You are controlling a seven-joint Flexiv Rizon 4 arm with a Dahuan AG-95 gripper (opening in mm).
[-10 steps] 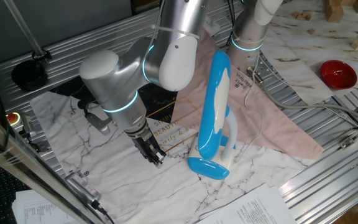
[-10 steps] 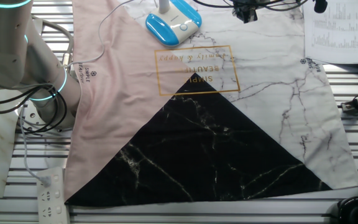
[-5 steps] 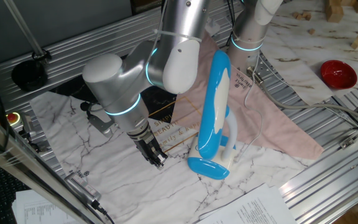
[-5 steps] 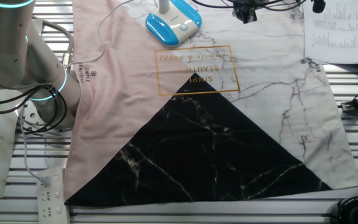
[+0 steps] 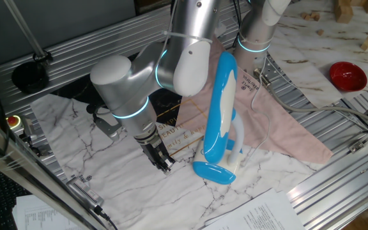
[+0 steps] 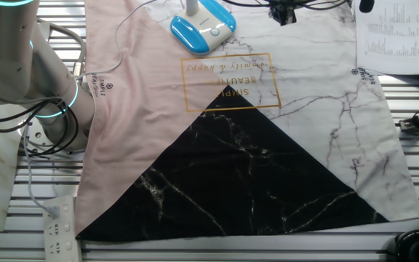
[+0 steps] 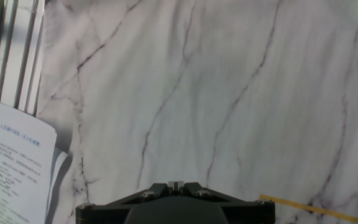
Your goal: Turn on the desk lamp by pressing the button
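Note:
The desk lamp (image 5: 221, 105) is blue and white. It stands folded on the marble-print cloth (image 5: 126, 185), head upright over its oval blue base (image 5: 214, 172). In the other fixed view only the base (image 6: 202, 25) shows, at the top edge, with a small round button (image 6: 214, 31) on its white top. My gripper (image 5: 162, 163) points down at the cloth a short way left of the lamp base, not touching it. It also shows in the other fixed view (image 6: 282, 13). In the hand view the fingertips (image 7: 176, 184) touch each other, shut on nothing, over bare cloth.
A red bowl (image 5: 347, 75) sits far right on the table. Printed papers lie at the front edge (image 5: 254, 214) and show in the hand view (image 7: 11, 168). A second arm's base (image 5: 254, 38) stands behind the lamp. A power strip (image 6: 60, 229) and cables lie beside the cloth.
My arm has shifted slightly to the right, but the gripper has hardly moved. The lamp has not moved.

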